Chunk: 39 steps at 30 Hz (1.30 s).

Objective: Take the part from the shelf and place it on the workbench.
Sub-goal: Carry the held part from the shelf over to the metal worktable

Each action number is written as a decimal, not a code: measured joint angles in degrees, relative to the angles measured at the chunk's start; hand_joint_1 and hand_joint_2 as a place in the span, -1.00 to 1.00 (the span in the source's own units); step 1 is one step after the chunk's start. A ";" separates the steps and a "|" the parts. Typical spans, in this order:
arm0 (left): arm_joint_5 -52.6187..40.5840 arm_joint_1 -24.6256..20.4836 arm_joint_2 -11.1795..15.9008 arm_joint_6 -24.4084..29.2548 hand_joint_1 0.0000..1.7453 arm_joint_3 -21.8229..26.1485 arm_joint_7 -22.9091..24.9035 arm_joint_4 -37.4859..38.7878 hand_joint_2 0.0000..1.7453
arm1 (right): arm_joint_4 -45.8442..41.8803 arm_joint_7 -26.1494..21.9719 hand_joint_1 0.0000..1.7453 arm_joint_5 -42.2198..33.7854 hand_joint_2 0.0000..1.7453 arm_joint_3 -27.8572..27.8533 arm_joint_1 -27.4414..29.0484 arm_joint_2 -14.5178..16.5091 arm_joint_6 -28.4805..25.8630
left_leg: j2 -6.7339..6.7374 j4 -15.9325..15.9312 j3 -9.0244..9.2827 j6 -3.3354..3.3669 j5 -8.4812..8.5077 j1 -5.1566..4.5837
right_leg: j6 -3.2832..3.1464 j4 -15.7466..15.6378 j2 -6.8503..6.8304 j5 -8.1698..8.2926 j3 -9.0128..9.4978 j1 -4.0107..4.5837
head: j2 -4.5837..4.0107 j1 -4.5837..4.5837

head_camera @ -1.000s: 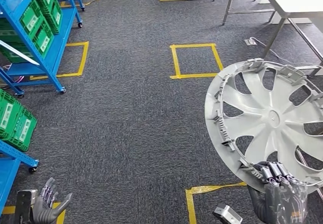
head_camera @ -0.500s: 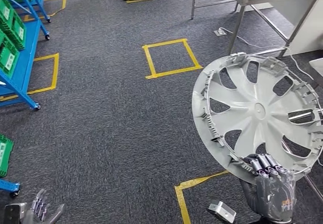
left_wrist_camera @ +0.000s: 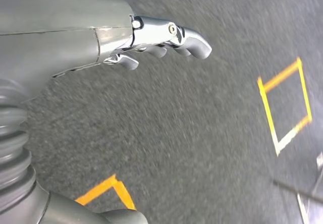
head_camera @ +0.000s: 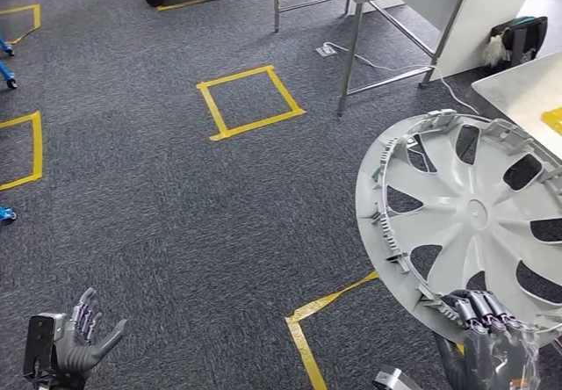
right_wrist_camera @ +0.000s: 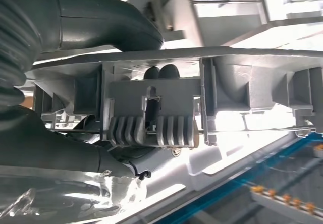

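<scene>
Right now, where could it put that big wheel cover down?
The white workbench corner beside the wheel cover looks bare, apart from a yellow mark. The carpet between the taped squares is open. The right hand grips the cover's rim.

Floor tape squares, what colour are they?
Yellow, on dark grey carpet; the tape squares show best in the head view.

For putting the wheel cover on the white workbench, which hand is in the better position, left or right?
Right. The right hand already grips the wheel cover by its lower rim, and the white workbench corner lies on that same side. The left hand hangs open and empty over the carpet, far from both.
</scene>
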 joint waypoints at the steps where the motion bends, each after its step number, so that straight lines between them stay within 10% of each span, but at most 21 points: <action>1: 0.18 -0.17 0.26 0.22 -1.00 -0.49 0.14 0.04 1.00 | -0.19 0.45 1.00 0.26 1.00 -0.02 0.19 0.02 0.00 | 0.61 0.12 0.12 -0.30 -0.22 -0.14 | 0.08 -3.89 -1.49 1.17 2.28 0.02 | 0.00 0.02; 3: 0.65 -0.47 0.95 0.76 -1.00 -1.77 0.41 0.12 1.00 | -0.75 1.70 1.00 1.23 1.00 -0.10 0.65 0.04 0.00 | 1.66 0.38 0.39 -0.88 -0.60 -0.46 | -0.34 -8.43 -3.26 2.17 4.98 0.06 | 0.00 -0.09; 6: 1.11 -1.39 1.80 1.26 -1.00 -4.19 0.76 0.45 1.00 | -1.95 3.11 1.00 2.87 1.00 -0.38 2.03 0.05 -0.02 | 3.05 0.28 0.74 -1.64 -0.72 -0.50 | -1.62 -8.82 -1.70 2.19 4.91 0.14 | 0.00 -0.25; 9: 1.46 -2.47 2.49 1.71 -1.00 -6.51 1.02 1.33 1.00 | -3.43 3.02 1.00 3.36 1.00 -1.10 3.60 0.13 -0.06 | -0.02 4.79 -0.96 -2.48 -3.61 0.01 | -2.56 -9.05 0.43 2.50 4.92 -0.07 | 0.00 -0.40; 13: 1.67 -2.95 3.57 2.50 -1.00 -9.15 1.26 3.17 1.00 | -5.25 1.06 1.00 3.42 1.00 -2.58 6.04 0.93 -0.09 | -3.46 17.33 -8.10 -2.12 -7.32 -0.03 | -3.01 -9.08 3.81 2.40 5.01 0.11 | 0.00 -0.52; 17: 1.89 -3.72 4.36 2.73 -1.00 -11.03 1.27 4.09 1.00 | -6.46 -0.32 1.00 3.43 1.00 -3.75 7.80 1.96 -0.09 | -6.69 5.37 -4.11 -0.82 0.21 -0.46 | -2.90 -9.06 7.32 2.09 5.30 0.02 | 0.00 -0.55; 20: 2.15 -4.47 4.84 2.89 -1.00 -12.10 1.29 4.59 1.00 | -7.22 -1.25 1.00 3.43 1.00 -4.61 9.04 2.84 -0.15 | -7.48 0.07 -1.84 0.01 0.83 -0.70 | -1.91 -9.04 9.39 2.35 5.28 0.05 | 0.00 -0.59; 23: 2.26 -5.08 4.98 2.97 -1.00 -13.31 1.27 5.08 1.00 | -7.91 -2.13 1.00 3.43 1.00 -5.51 10.44 3.78 -0.28 | -5.52 -0.37 -0.74 0.99 0.66 -0.77 | -1.40 -7.19 6.30 1.23 4.36 0.43 | 0.00 -0.37; 25: 2.28 -5.09 5.08 2.97 -1.00 -13.76 1.27 5.34 1.00 | -8.20 -2.40 1.00 3.43 1.00 -5.80 10.70 4.05 -0.30 | -4.25 -0.38 -0.11 1.37 0.32 -0.96 | -1.27 -1.25 2.91 -1.83 1.26 0.68 | 0.00 -0.16; 28: 2.28 -5.05 5.15 2.97 -1.00 -14.12 1.27 5.73 1.00 | -8.35 -2.61 1.00 3.45 1.00 -6.11 10.99 4.31 -0.31 | -2.18 -0.34 1.00 1.40 -0.76 -1.01 | -0.90 7.52 1.75 -4.47 -4.09 0.54 | 0.00 -0.15; 32: 2.28 -5.08 5.20 2.97 -1.00 -14.36 1.27 6.00 1.00 | -8.41 -2.65 1.00 3.45 1.00 -6.39 11.49 4.57 -0.31 | 0.26 -0.29 3.94 0.49 -3.06 -0.69 | -0.14 -4.11 -0.86 2.76 0.43 0.22 | 0.00 -0.05; 36: 2.28 -5.35 5.32 2.98 -1.00 -14.44 1.28 6.13 1.00 | -8.66 -2.90 1.00 3.45 1.00 -6.83 11.69 5.03 -0.35 | 2.01 -0.07 5.33 -0.80 -4.42 -0.99 | -2.16 -7.80 -0.74 3.16 2.35 0.46 | 0.00 -0.17; 39: 2.32 -5.88 5.28 3.24 -1.00 -15.11 1.26 6.27 1.00 | -9.04 -4.05 1.00 3.45 1.00 -7.04 12.30 5.93 -0.37 | -0.61 5.04 2.71 -1.68 -4.22 -0.48 | -3.16 -8.02 1.27 2.77 3.35 0.15 | 0.01 -0.29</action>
